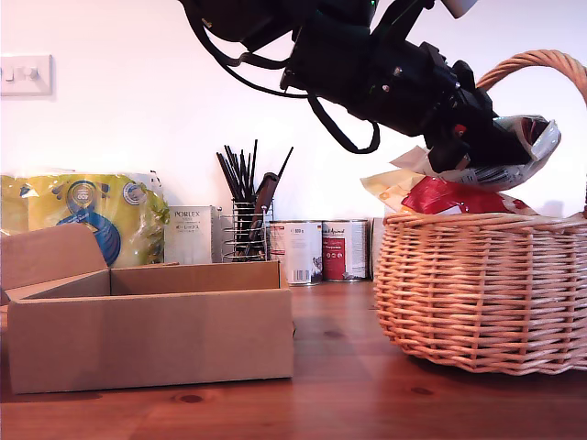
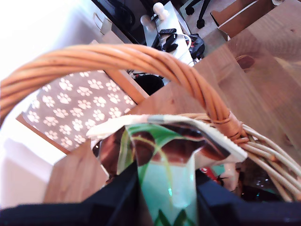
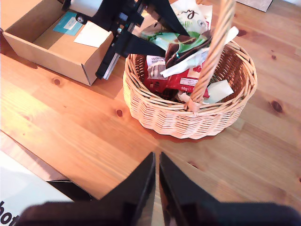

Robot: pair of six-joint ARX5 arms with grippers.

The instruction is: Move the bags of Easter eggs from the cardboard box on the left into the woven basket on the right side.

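Note:
My first gripper (image 1: 477, 151) hangs over the woven basket (image 1: 477, 293), just under its arched handle (image 2: 141, 61), shut on a white-green bag of Easter eggs (image 2: 164, 160). That bag (image 1: 518, 147) sits above the heap in the basket. A red bag (image 3: 164, 80) and a cream one (image 1: 390, 188) lie among the bags inside. The cardboard box (image 1: 151, 335) stands at the exterior view's left; the part of its floor (image 3: 51, 28) that shows holds only a teal label and a white slip. My second gripper (image 3: 157, 188) is shut on nothing, high above the wooden table, looking down on the basket (image 3: 188, 117).
Along the back wall stand a yellow-blue towel pack (image 1: 87, 215), a white Porlex carton (image 1: 191, 234), a silver wire utensil holder (image 1: 249, 225) and tins (image 1: 316, 249). Bare wooden tabletop (image 1: 339, 367) lies between box and basket.

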